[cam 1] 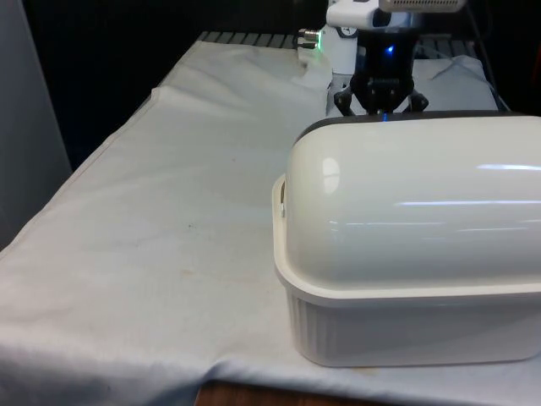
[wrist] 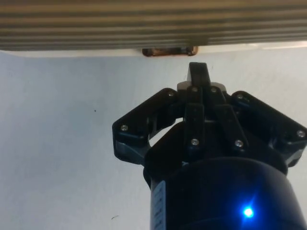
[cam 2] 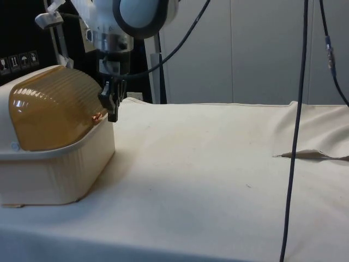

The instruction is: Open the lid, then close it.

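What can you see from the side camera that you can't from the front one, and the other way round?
Side view alone: the bread box's ribbed amber lid, down on its ribbed cream base, and the claw right at the lid's lower edge. A black cable hangs over the cloth.

Front view alone: the box's smooth white back, hiding the claw's tips.

Both: the box, the claw beside it, and the white cloth.

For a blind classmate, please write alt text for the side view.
A black gripper hangs at the front edge of a bread box, its ribbed amber lid shut. White cloth covers the table; a black cable hangs nearer the camera.
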Controlling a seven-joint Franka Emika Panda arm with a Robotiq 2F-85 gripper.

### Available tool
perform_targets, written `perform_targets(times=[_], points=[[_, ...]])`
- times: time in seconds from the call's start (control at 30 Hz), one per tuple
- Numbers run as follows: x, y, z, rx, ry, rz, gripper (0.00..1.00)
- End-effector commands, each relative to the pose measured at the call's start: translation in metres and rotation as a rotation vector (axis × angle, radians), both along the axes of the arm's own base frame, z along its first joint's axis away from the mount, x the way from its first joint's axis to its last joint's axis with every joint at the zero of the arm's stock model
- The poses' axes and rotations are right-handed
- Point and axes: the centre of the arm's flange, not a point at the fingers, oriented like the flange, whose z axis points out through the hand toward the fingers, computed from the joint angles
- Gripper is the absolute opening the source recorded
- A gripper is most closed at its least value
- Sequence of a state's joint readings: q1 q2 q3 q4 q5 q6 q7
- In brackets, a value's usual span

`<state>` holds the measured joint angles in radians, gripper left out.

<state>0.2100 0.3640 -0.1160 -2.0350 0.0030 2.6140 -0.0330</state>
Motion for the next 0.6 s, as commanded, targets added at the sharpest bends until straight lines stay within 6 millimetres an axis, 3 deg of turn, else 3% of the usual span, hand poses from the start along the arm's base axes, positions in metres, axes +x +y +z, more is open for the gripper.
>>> perform_targets(times=[0.0, 0.57], points=[[0.002, 0.001, 0.001, 0.011, -0.007, 0.0, 0.0], [0.002, 0.007, 0.012, 0.029, -0.017, -0.006, 0.0]])
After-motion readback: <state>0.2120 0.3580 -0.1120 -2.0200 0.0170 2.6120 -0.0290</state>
